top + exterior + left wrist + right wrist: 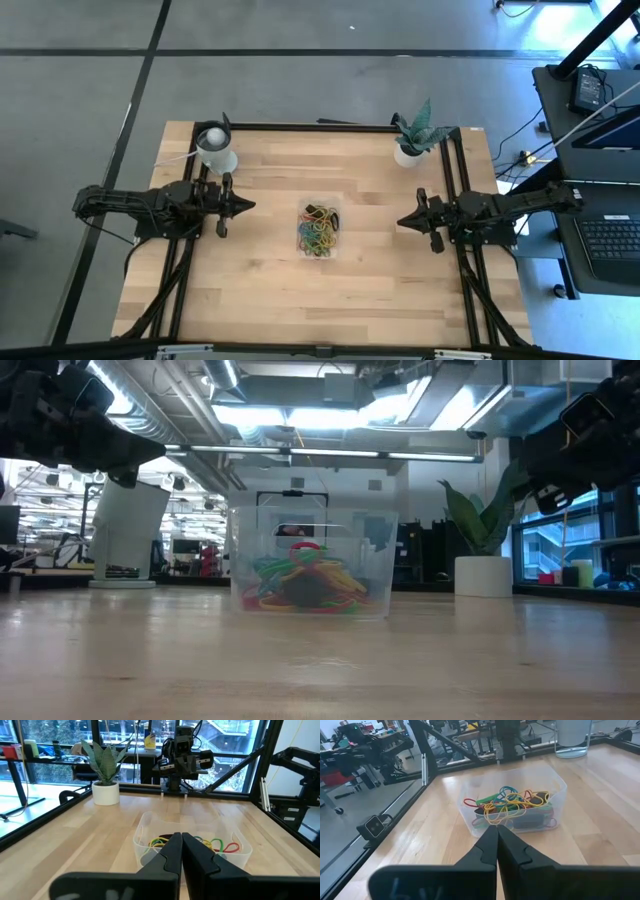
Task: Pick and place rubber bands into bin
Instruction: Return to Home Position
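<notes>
A light wood table [270, 290] seen from overhead, w/ two dark arms, one on each side, both drawn in near their bases. The bin [320, 203], small and clear, sits mid-table, between the two grippers and well apart from each. The rubber bands [320, 232] lie piled inside it in a tangle of yellow, green, red and blue. No loose band shows on the wood, though one that thin could be missed.

The left gripper [240, 205] points toward the bin, fingers pressed together w/ nothing between them. Its wrist view shows the two dark tips meeting, w/ the bin beyond. The right gripper [403, 222] mirrors it from the other side: tips flat against each other, empty, aimed at the bin.

A white cup [216, 148] sits at the back left of the table and a potted plant [408, 150] at the back right.

My read is that the step in hand is bringing both arms to rest pos. Hold the tips above the bin wall and move away from the bin, never across it. It looks light, so a nudge would prob. slide it. Leave the jaws closed so nothing snags. On the left, mind the cup near that arm. Stop once both arms sit level and symmetric; they look close to that now.
</notes>
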